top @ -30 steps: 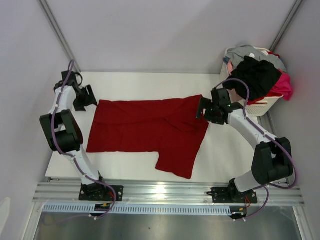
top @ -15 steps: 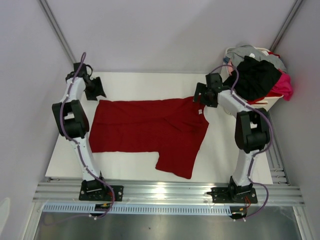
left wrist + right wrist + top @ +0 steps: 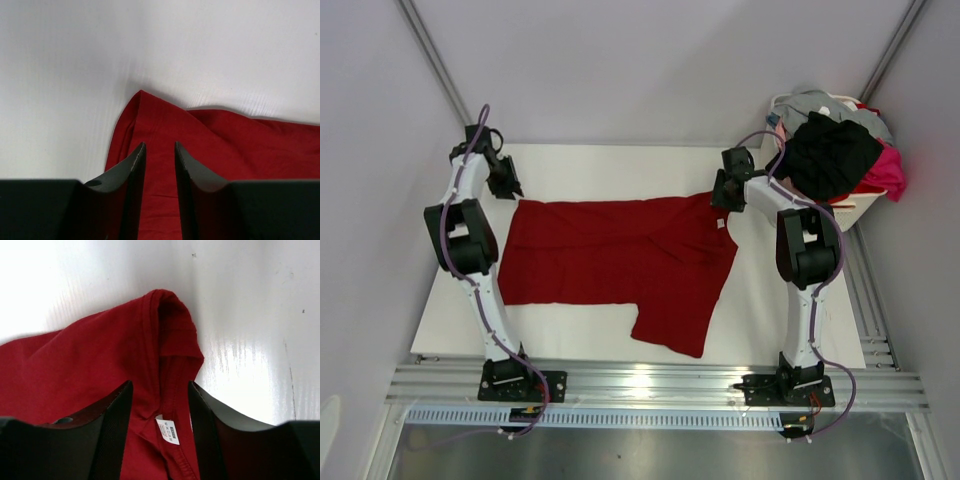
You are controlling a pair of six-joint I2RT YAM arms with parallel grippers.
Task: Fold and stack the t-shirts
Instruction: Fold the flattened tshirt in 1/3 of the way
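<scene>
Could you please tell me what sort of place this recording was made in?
Probably a lab test cell, not a home: plain white walls enclose a white table, two arms are bolted to an aluminium rail, and a red t-shirt lies spread near a basket of clothes.

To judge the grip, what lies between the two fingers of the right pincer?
The red t-shirt collar fold and its white label lie there, seen in the right wrist view.
</scene>
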